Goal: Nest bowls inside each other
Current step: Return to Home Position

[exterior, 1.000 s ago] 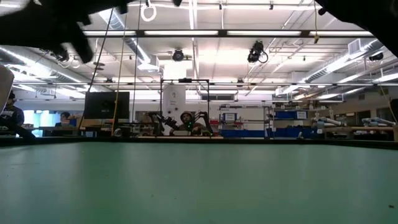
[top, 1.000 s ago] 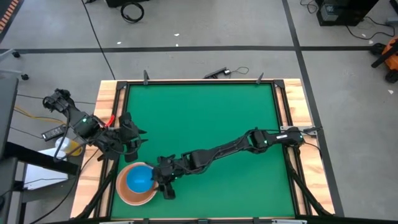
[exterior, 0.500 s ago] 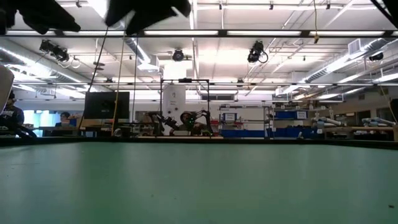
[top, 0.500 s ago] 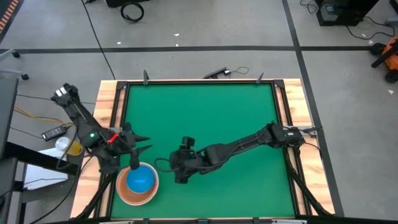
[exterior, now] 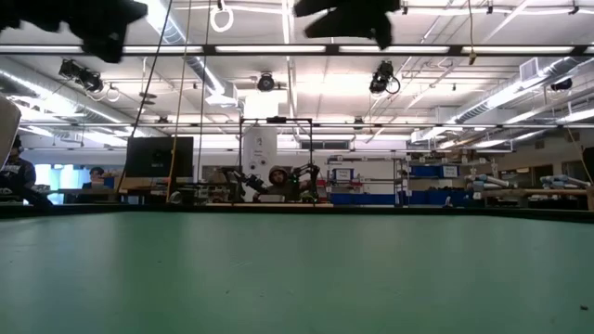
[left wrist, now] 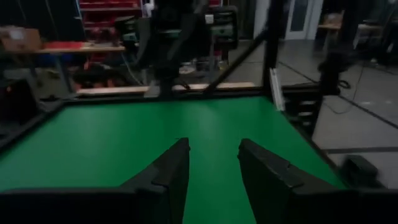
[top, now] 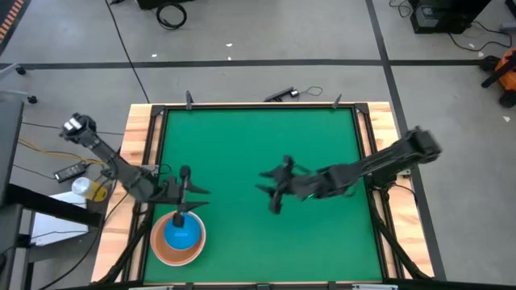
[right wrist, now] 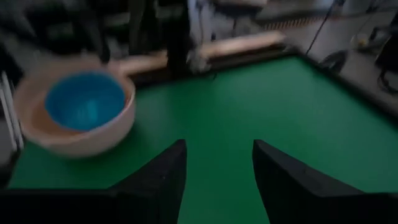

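Observation:
A tan-peach bowl (top: 159,246) sits on the green table near its near left corner, with a solid blue bowl (top: 182,234) resting inside it. The right wrist view shows the same pair, the tan bowl (right wrist: 74,140) holding the blue one (right wrist: 85,99). My left gripper (top: 195,193) is open and pointing level, just above the far rim of the bowls; its wrist view shows only green mat between the fingers (left wrist: 213,149). My right gripper (top: 268,191) hovers open over the table's middle, facing the bowls from some way off, with nothing between its fingers (right wrist: 217,152).
The green mat (top: 266,137) has a raised black frame (top: 141,137) around it. Off the table's left edge lie cables and small items (top: 81,181). The low view shows only bare mat (exterior: 297,278) and dark arm parts at its top.
My right gripper has drawn back from beside the bowls toward the table's middle and right, rising as it went. My left gripper has sunk toward the near edge, over the bowls' far rim, and tipped up to point level. The bowls have stayed put.

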